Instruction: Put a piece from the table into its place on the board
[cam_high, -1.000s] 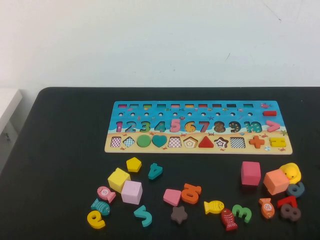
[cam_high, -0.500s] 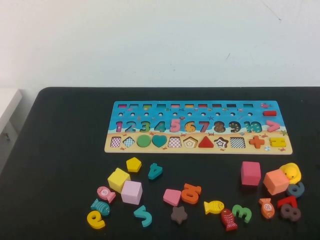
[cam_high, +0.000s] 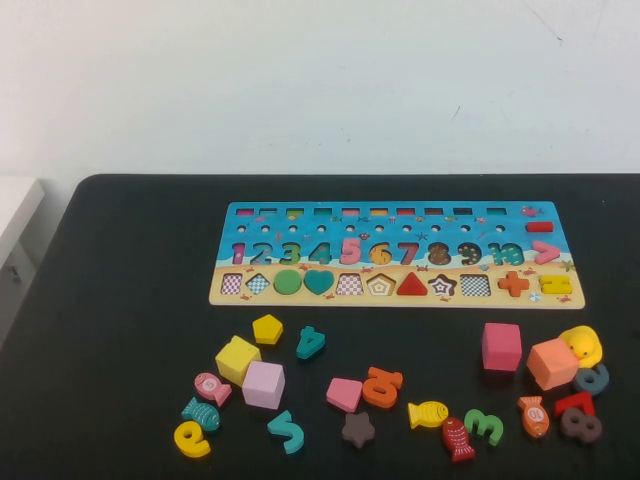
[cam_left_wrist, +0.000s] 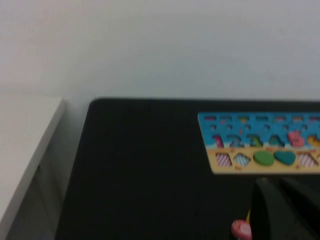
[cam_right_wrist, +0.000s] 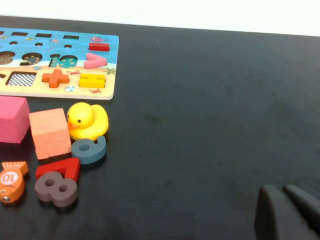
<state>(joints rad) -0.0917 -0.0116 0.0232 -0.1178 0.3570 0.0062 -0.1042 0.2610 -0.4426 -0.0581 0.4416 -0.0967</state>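
Observation:
The piece, a small flat yellow pentagon (cam_high: 267, 328), lies on the black table (cam_high: 120, 290) in front of the board's left end, beside a yellow cube (cam_high: 236, 358). The board (cam_high: 400, 232) lies across the far middle, with a pentagon cut-out (cam_high: 380, 285) open in its front row. Neither arm shows in the high view. My left gripper (cam_left_wrist: 276, 184) hangs shut and empty over the table's near left, short of the board (cam_left_wrist: 260, 125). My right gripper (cam_right_wrist: 280, 190) is shut and empty over bare table at the right, away from the board (cam_right_wrist: 50, 70).
Loose pieces lie scattered in front of the board: pink cubes (cam_high: 263, 384) (cam_high: 501, 346), a salmon cube (cam_high: 552, 363), a yellow duck (cam_high: 584, 345), a yellow fish (cam_high: 428, 413), a brown star (cam_high: 358, 429), numbers and fish. A white cabinet (cam_high: 15, 215) stands left of the table.

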